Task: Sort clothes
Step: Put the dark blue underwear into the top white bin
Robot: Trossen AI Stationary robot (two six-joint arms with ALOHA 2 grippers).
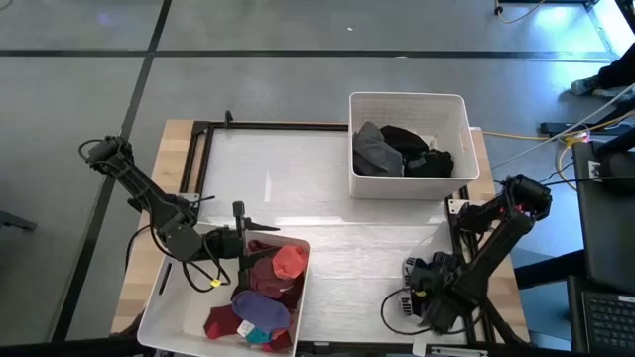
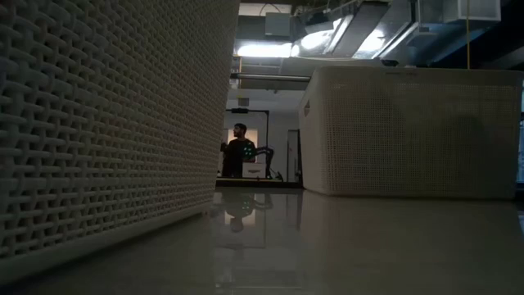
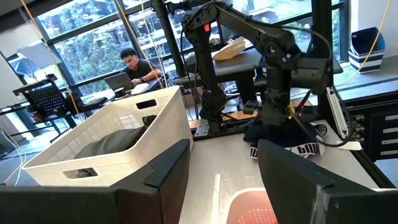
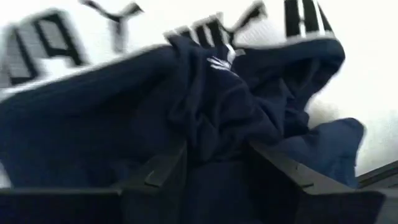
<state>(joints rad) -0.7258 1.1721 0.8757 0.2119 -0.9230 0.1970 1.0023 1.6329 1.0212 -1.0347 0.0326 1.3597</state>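
Right gripper (image 1: 415,297): at the table's near right corner, fingers part open around a dark navy garment (image 4: 205,124) with white lettered band. Left gripper (image 1: 260,230): fingers spread, above the near bin (image 1: 169,307), which holds red, maroon and purple clothes (image 1: 266,297). Far bin (image 1: 407,183): grey and black garments (image 1: 402,151).

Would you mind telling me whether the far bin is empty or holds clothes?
It holds clothes: the far bin has a grey garment and a black one lying inside, filling roughly its lower half.
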